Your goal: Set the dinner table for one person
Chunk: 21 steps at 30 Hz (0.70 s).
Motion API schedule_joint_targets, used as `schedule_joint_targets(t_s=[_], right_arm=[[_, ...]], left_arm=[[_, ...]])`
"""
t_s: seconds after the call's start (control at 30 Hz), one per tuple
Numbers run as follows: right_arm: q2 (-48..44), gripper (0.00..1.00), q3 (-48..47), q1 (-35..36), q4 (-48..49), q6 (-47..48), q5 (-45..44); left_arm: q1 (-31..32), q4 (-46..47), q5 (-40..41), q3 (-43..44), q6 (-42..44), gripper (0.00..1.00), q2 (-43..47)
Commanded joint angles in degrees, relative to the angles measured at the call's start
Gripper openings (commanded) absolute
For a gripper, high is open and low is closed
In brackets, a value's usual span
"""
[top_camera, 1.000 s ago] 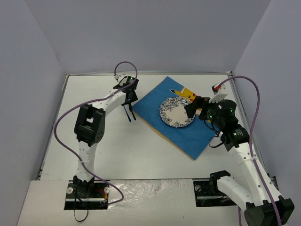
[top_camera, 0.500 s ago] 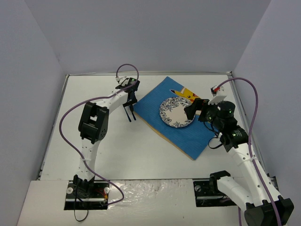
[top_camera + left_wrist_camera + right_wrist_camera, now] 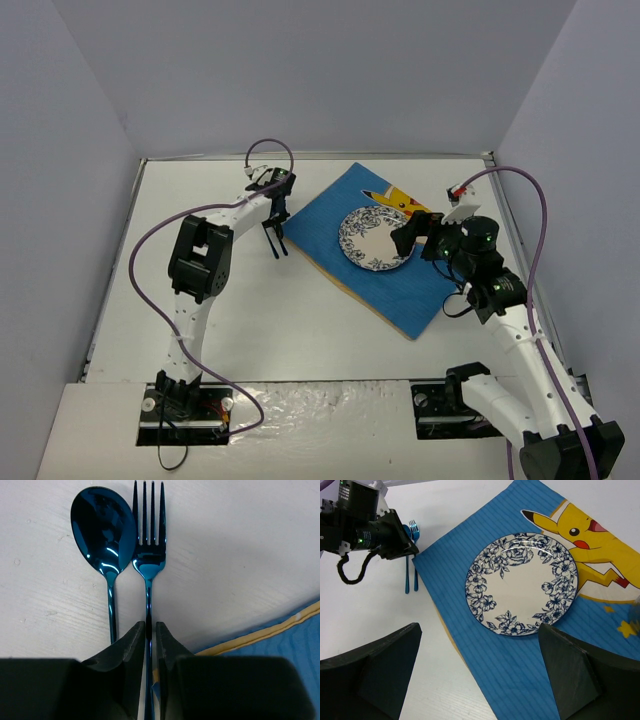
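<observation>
white dinner table (image 3: 250, 320) carries everything. blue spoon (image 3: 104, 530) and fork (image 3: 148, 555) lie side by side just left of the placemat (image 3: 520, 680). the left gripper (image 3: 150, 630) has narrowed since a second ago, fingers now pinching the fork's handle. floral plate (image 3: 522, 582) unmoved on the mat; right gripper (image 3: 407, 233) stays spread wide beside it.

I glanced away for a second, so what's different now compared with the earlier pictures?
The left gripper has closed in on the handle of the fork, beside the spoon, and that arm's elbow edged slightly right. The fork, spoon, plate and placemat lie where they were. The right gripper stays wide open by the plate.
</observation>
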<state>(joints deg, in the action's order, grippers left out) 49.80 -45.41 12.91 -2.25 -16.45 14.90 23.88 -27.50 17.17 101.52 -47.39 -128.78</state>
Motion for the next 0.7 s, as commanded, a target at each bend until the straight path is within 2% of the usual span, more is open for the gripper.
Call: schedule_joint_targets(t_s=[0.0, 0.17, 0.43, 0.67], right_arm=[[-1.1, 1.0, -0.4, 0.5, 4.5, 0.3, 1.0], [-1.3, 1.0, -0.3, 0.5, 4.5, 0.4, 1.3], [-2.6, 1.0, -0.1, 0.5, 4.5, 0.1, 1.2], [-3.2, 1.0, 0.0, 0.6, 4.3, -0.1, 0.8]], left_arm=[[-0.7, 0.2, 0.0, -1.9, -0.5, 0.03, 1.5], [-1.4, 0.1, 0.8, -0.3, 3.4, 0.0, 2.5], [-1.5, 4.4, 3.5, 0.8, 19.1, 0.0, 10.2], [1.7, 9.4, -3.5, 0.6, 36.8, 0.0, 15.7]])
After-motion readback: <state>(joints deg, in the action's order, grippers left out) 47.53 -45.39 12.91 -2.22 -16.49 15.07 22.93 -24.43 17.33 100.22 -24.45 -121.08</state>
